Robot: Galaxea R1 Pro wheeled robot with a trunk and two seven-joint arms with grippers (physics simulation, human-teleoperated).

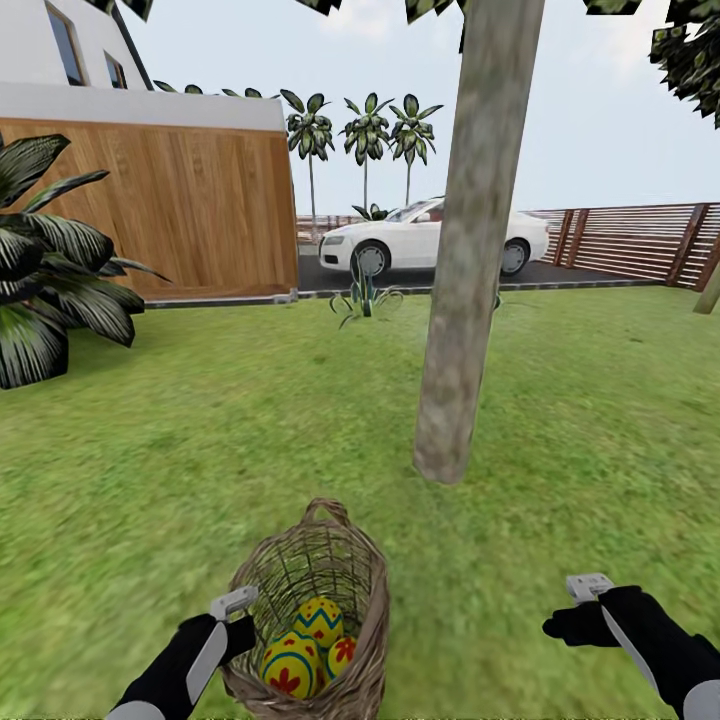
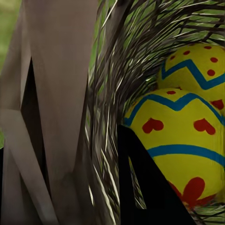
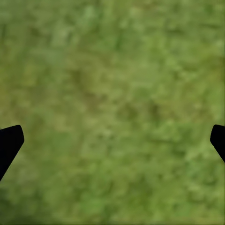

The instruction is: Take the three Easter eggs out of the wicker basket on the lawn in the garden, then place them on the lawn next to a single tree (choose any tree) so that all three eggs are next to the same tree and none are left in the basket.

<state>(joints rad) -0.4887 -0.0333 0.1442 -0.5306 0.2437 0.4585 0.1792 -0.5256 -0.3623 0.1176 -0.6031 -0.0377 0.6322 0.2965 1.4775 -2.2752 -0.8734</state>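
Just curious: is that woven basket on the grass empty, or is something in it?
Not empty. The wicker basket holds three Easter eggs; none lie on the lawn.

- The wicker basket (image 1: pixel 310 615) was seen at six o'clock on the lawn (image 1: pixel 200 450), three Easter eggs (image 1: pixel 305 650) inside.
- The tree (image 1: pixel 470 250) was found at one o'clock of it.
- The left gripper (image 1: pixel 235 612) was placed against the basket's wall, at its nine o'clock.

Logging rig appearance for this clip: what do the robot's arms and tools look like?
Both arms are matte black with a pale grey-white panel along the forearm. The left tool and right tool are black, each topped by a small light-grey block; the fingertips look black.
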